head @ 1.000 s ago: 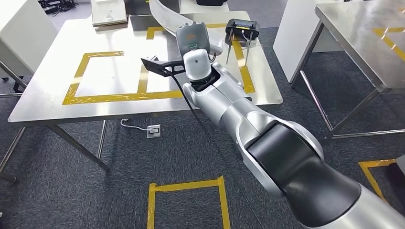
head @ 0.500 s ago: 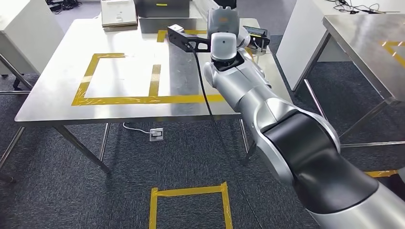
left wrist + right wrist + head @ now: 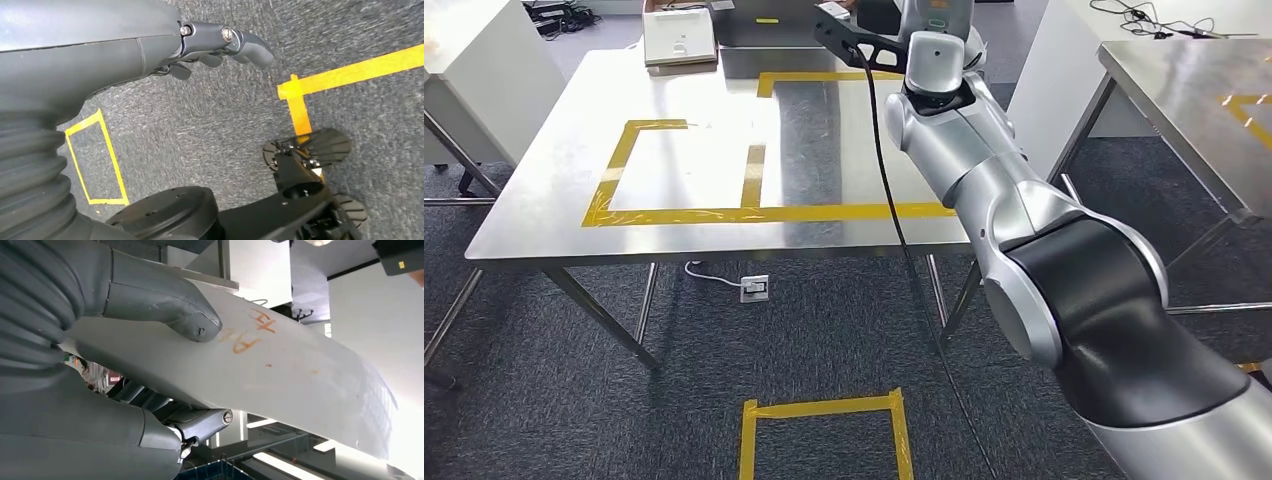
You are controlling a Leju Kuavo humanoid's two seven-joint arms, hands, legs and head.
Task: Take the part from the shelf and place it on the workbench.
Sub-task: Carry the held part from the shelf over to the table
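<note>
The right hand (image 3: 150, 340) grasps the part (image 3: 280, 385), a long white curved panel with orange handwriting on its face. In the right wrist view the thick grey thumb presses on the marked face while darker fingers (image 3: 205, 422) wrap the opposite face, so the panel sits clamped between them and runs out well past the fingertips. It is in the air in that hand, not lying on any surface.

From the head view, the right arm (image 3: 984, 190) reaches forward across the near workbench (image 3: 544, 215), its wrist up at the far edge of the table. The hand itself is cut off by the frame's top edge there, and the part cannot be made out; the wrist camera is the one that shows the grasp.

The left hand (image 3: 220, 45) hangs over dark grey carpet, fingers loosely curled with nothing in them; whether it counts as spread or clenched cannot be told from this angle.

Counting: one part, two steel tables in the head view, the second table (image 3: 1194, 90) off to the right of the arm. The near workbench carries two taped yellow rectangles (image 3: 679, 170) side by side, left of the arm. One more yellow tape square (image 3: 824, 430) marks the carpet below the bench. A flat beige box (image 3: 679, 38) lies at the bench's far left corner. A black cable (image 3: 894, 200) trails down from the wrist.
</note>
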